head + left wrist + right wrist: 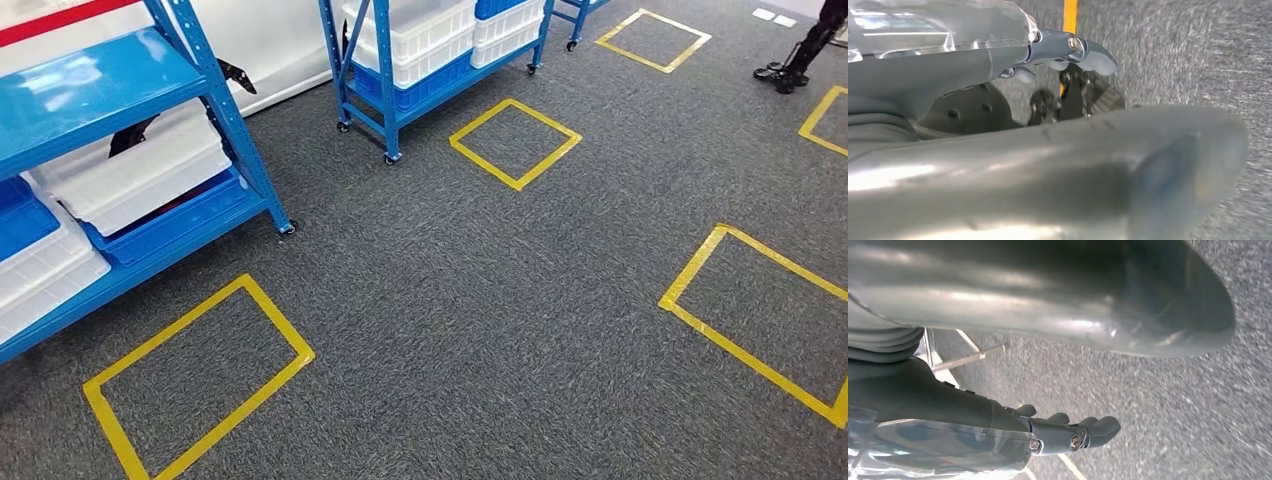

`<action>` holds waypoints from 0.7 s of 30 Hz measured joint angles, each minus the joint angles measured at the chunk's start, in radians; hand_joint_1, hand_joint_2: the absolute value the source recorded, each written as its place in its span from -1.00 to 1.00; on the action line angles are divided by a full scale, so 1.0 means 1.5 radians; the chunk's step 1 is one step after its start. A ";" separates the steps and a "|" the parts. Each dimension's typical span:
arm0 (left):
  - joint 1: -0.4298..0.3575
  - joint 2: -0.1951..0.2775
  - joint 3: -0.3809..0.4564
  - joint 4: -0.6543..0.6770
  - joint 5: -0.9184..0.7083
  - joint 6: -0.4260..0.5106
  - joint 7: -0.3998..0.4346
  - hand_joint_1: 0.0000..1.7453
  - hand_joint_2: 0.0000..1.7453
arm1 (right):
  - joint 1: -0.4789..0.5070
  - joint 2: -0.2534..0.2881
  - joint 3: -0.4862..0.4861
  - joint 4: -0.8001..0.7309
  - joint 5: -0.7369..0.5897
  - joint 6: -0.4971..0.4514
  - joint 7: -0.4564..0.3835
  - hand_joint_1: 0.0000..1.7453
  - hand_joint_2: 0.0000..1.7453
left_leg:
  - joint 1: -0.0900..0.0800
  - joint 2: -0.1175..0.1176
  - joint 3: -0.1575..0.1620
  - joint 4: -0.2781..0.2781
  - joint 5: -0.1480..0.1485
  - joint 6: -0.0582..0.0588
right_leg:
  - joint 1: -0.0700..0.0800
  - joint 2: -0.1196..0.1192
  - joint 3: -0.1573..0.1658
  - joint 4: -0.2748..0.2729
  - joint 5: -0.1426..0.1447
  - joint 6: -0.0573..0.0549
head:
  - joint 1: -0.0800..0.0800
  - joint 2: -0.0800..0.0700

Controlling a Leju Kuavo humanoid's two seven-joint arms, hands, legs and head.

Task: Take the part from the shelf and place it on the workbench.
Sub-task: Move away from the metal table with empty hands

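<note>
**Robot facing shelves across taped carpet, hands hanging empty**

On the grey carpet (470, 300) in the head view, several yellow tape squares are laid out, the nearest (197, 380) just in front of a blue shelf (120, 90) at the left. That shelf runs its long axis away from the camera and to the right, and its lower levels carry white bins (130, 175) over blue bins (165, 225). Something dark (130, 135) sticks out at a slant above a white bin, and another dark piece (238, 76) shows past the upright, but whether either is the part, and which way it points, cannot be told. A second blue shelf on wheels (430, 60) stands farther back, stacked with white and blue bins. A black stand with a wheeled base is near the top right corner.

In the left wrist view, the left hand (1068, 50) hangs above the carpet with its fingers lightly curled and apart, holding nothing; a yellow tape line (1069, 15) runs beyond it. In the right wrist view, the right hand (1073, 432) likewise hangs over the carpet, fingers loosely bent side by side around nothing.
</note>
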 joint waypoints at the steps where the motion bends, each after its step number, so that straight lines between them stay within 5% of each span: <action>1: -0.001 0.000 0.006 0.000 0.006 0.001 0.001 -1.00 -1.00 | 0.000 0.000 -0.002 0.000 0.000 -0.001 0.000 -1.00 -1.00 | -0.003 -0.001 0.000 -0.004 -0.003 0.005 | 0.001 -0.006 0.002 -0.001 -0.002 0.004 | 0.000 0.000; 3: 0.000 0.001 0.017 0.000 0.018 0.002 0.003 -1.00 -1.00 | -0.001 0.000 -0.004 -0.001 0.000 -0.002 0.000 -1.00 -1.00 | -0.002 -0.017 0.002 -0.010 -0.005 0.014 | 0.000 -0.014 0.008 -0.002 -0.007 0.012 | 0.000 0.000; 5: 0.001 0.002 0.027 0.000 0.028 0.004 0.005 -1.00 -1.00 | -0.001 0.000 -0.006 -0.001 0.002 -0.003 0.000 -1.00 -1.00 | 0.002 -0.031 0.013 -0.021 -0.008 0.025 | -0.003 0.009 0.000 0.024 -0.019 0.018 | 0.000 0.000; 8: 0.000 0.003 0.039 0.000 0.040 0.007 0.007 -1.00 -1.00 | 0.002 -0.001 -0.008 -0.002 0.004 -0.003 0.000 -1.00 -1.00 | 0.004 -0.051 0.025 -0.025 -0.014 0.035 | -0.005 0.054 -0.076 0.151 -0.063 0.022 | 0.000 0.000; 10: 0.003 0.003 0.047 0.000 0.046 0.008 0.008 -1.00 -1.00 | 0.006 -0.001 -0.010 -0.002 0.006 -0.002 0.000 -1.00 -1.00 | 0.003 -0.070 0.038 -0.024 -0.022 0.034 | -0.007 0.059 -0.116 0.192 -0.053 0.025 | 0.000 0.000; 12: 0.006 0.003 0.054 0.000 0.051 0.009 0.008 -1.00 -1.00 | 0.008 -0.002 -0.010 -0.001 0.008 -0.002 0.001 -1.00 -1.00 | 0.005 -0.090 0.056 -0.023 -0.034 0.029 | -0.009 0.066 -0.106 0.130 0.011 0.028 | 0.000 0.000; 14: 0.008 0.003 0.059 0.000 0.055 0.009 0.009 -1.00 -1.00 | 0.012 -0.003 -0.011 0.001 0.010 0.000 0.001 -1.00 -1.00 | 0.005 -0.105 0.069 -0.021 -0.050 0.021 | -0.014 0.093 -0.079 0.045 0.057 0.030 | 0.000 0.000; 16: 0.008 0.004 0.062 0.000 0.057 0.010 0.009 -1.00 -1.00 | 0.013 -0.004 -0.011 0.002 0.010 0.002 0.001 -1.00 -1.00 | 0.005 -0.119 0.074 -0.022 -0.062 0.014 | -0.014 0.108 -0.064 0.011 0.054 0.025 | 0.000 0.000; 18: 0.008 0.005 0.066 0.000 0.057 0.010 0.010 -1.00 -1.00 | 0.011 -0.003 -0.011 0.002 0.011 0.003 0.001 -1.00 -1.00 | 0.008 -0.130 0.081 -0.028 -0.070 0.006 | -0.012 0.096 -0.055 0.007 0.041 0.015 | 0.000 0.000; 21: 0.007 0.007 0.070 0.000 0.057 0.010 0.009 -1.00 -1.00 | 0.012 -0.003 -0.011 0.000 0.012 0.004 0.002 -1.00 -1.00 | 0.009 -0.089 0.065 0.020 -0.083 -0.003 | -0.013 0.075 -0.021 -0.006 0.020 0.000 | 0.000 0.000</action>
